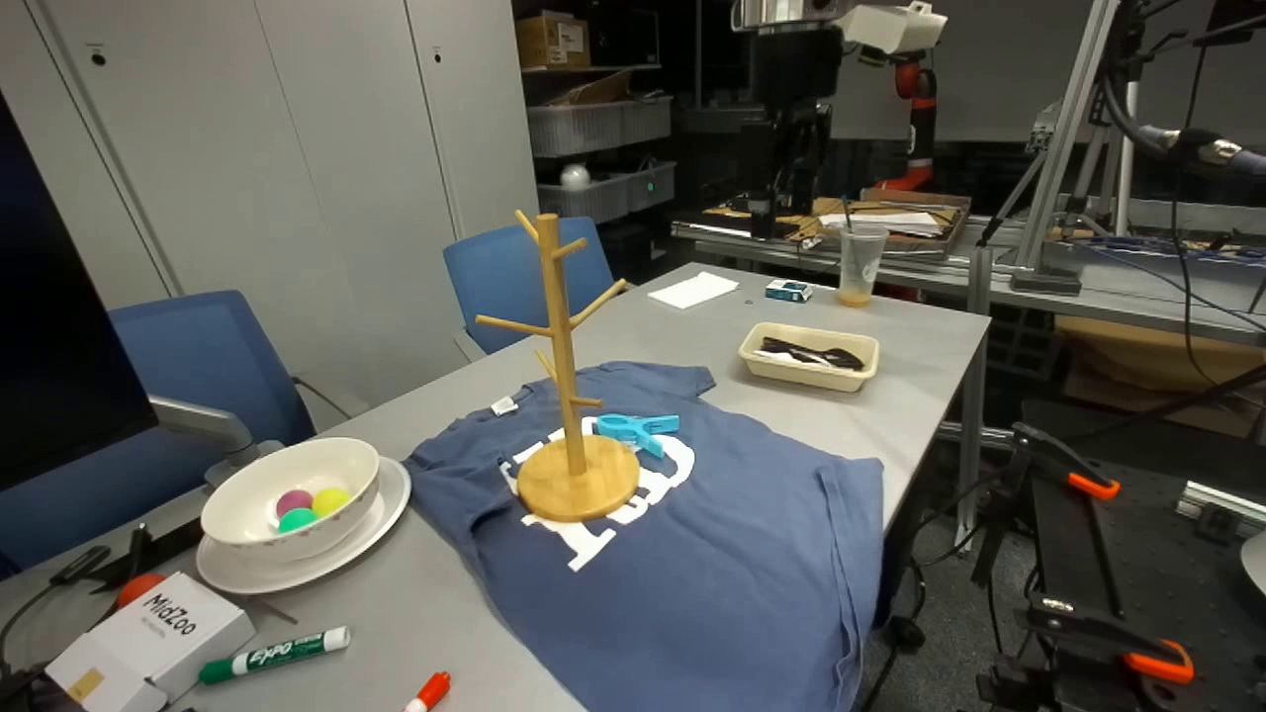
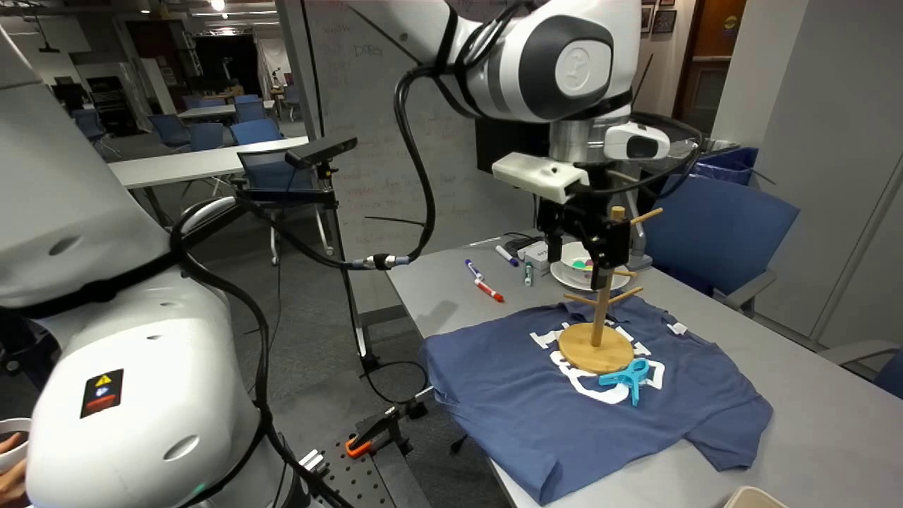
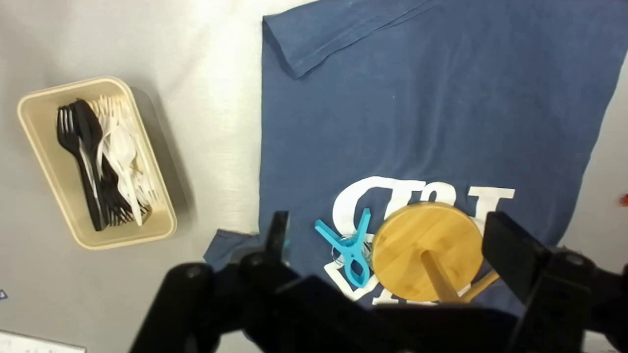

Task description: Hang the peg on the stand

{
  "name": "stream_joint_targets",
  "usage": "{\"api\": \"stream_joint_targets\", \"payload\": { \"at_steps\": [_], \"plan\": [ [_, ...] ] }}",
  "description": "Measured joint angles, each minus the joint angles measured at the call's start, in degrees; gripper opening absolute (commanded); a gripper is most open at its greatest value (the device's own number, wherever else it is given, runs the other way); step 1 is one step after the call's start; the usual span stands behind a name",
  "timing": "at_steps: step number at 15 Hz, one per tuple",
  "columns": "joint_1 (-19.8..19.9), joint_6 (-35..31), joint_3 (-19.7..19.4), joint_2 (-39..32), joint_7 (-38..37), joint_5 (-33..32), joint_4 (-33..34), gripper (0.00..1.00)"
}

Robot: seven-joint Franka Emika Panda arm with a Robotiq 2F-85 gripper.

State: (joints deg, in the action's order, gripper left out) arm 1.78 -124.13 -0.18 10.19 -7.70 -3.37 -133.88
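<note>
We have hung nothing yet; the teal peg [image 3: 352, 251] lies on the shirt [image 3: 402, 117] over the counter [image 1: 396, 583], just beside the base [image 3: 405, 245] of the stand [image 1: 561, 351]; our jaws are wide apart, holding nothing; we judge that grasping, lifting and hanging all remain.

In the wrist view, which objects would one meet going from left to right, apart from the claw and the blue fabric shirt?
Beige rectangular tray holding black and white plastic cutlery, bright blue clip-shaped peg, light wooden round-based stand, red blurred thing at the right edge.
</note>
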Motion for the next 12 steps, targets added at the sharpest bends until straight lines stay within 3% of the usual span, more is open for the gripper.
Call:
{"api": "stream_joint_targets", "payload": {
  "at_steps": [12],
  "plan": [
    [0.4,-3.8,-0.6,-5.2,-4.1,-2.2,0.1,1.0]
  ]
}}
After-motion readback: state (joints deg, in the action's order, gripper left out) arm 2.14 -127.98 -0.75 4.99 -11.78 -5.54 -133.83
